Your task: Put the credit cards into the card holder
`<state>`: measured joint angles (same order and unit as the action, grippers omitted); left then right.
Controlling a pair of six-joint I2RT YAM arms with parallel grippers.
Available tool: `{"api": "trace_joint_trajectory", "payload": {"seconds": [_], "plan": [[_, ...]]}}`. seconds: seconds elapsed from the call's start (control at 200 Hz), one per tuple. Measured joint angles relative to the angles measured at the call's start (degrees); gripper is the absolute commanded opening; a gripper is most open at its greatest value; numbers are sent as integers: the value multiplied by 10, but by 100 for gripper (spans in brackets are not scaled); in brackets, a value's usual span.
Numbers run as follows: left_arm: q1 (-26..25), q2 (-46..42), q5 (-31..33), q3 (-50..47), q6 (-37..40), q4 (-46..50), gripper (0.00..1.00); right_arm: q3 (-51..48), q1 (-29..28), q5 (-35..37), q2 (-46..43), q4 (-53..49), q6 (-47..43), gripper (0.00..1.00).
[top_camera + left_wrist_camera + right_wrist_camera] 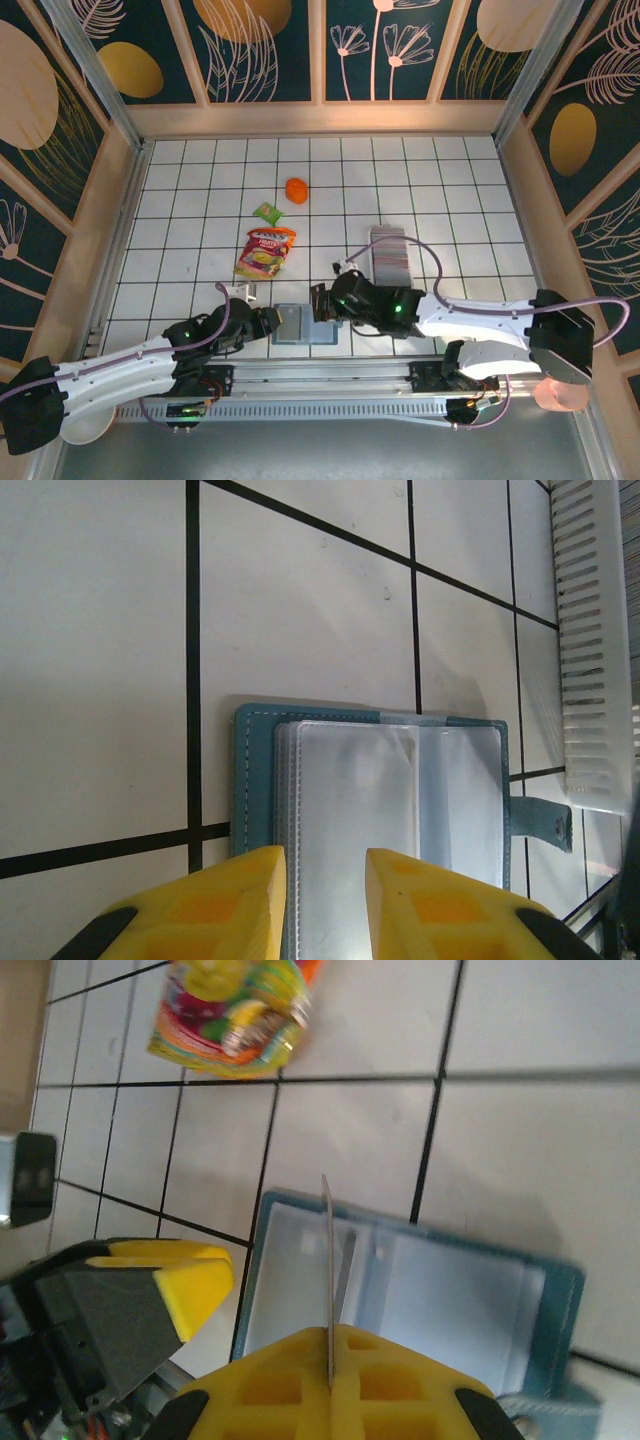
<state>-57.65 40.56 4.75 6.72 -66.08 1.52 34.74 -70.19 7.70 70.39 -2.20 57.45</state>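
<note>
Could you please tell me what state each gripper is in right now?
Left gripper: partly open, astride the near edge of the card holder, no grip evident.
Right gripper: closed on a credit card, held edge-on over the card holder.

Ahead of my left end effector (271,322), up the white tiled worktop (180,200), lies a red-and-yellow snack pouch (265,252) (crumpled, print side up). Just past it sits a small green packet (267,212), and farther off an orange lump (297,190). A long white slotted tray (590,630) lies ahead and to the right.
</note>
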Motion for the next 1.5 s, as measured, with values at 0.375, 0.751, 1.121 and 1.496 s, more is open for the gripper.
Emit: {"api": "trace_joint_trajectory", "payload": {"seconds": [0.375, 0.751, 1.121, 1.496], "plan": [[0, 10, -13, -10, 0, -5, 26, -2, -46, 18, 124, 106, 146, 0], [0, 16, -14, -12, 0, -10, 25, -16, -46, 43, 124, 107, 151, 0], [0, 19, -16, -14, 0, -14, 23, -27, -47, 43, 137, 142, 151, 0], [0, 19, -16, -23, -2, -18, 21, -36, -51, 43, 150, 169, 165, 0]]}}
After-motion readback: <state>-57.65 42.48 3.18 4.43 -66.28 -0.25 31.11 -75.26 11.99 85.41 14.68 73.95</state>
